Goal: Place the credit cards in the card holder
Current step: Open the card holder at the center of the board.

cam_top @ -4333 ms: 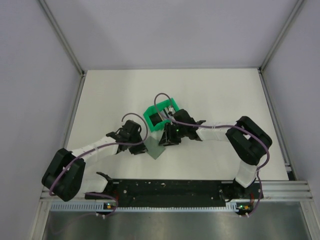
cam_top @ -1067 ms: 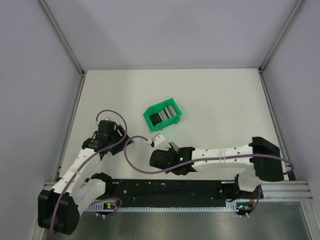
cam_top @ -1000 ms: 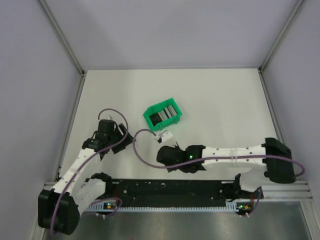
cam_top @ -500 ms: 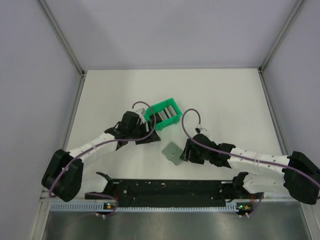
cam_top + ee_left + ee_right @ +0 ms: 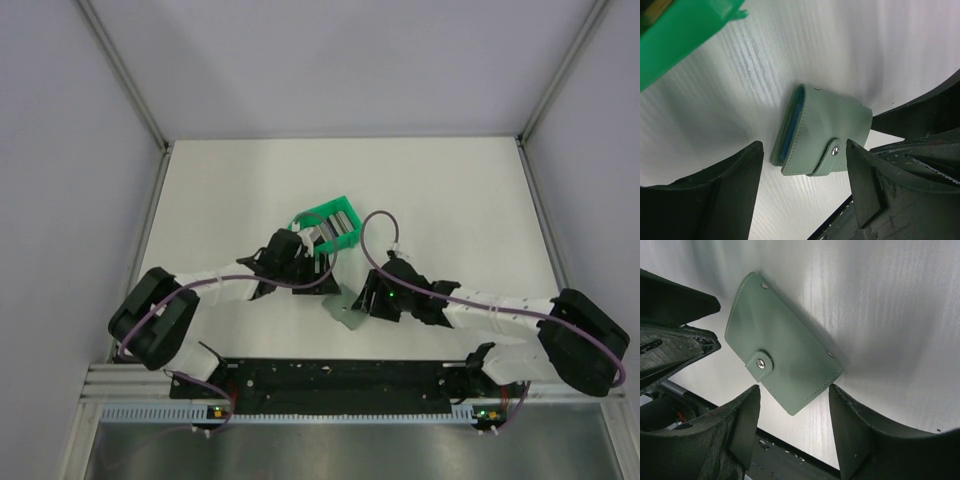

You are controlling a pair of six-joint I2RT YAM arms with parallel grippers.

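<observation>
The card holder [image 5: 346,311], a grey-green wallet, lies flat on the white table [image 5: 450,200], closed by its snap strap. In the left wrist view the card holder [image 5: 822,131] shows a light blue inner edge. It also shows in the right wrist view [image 5: 782,365]. My left gripper [image 5: 322,283] is open and empty just left of it, in its own view [image 5: 804,150] too. My right gripper [image 5: 364,302] is open and empty just right of it, in its own view [image 5: 795,390] as well. The credit cards [image 5: 335,226], grey and black, stand in the green bin [image 5: 310,220].
The green bin's wall [image 5: 680,35] is close behind my left gripper. The black rail [image 5: 340,375] runs along the near table edge, just in front of the wallet. My left gripper's fingers [image 5: 675,342] show in the right wrist view.
My left gripper has moved from beside the bin across toward the wallet. My right gripper has moved up to the wallet's right edge. The wallet stays about where it was.
</observation>
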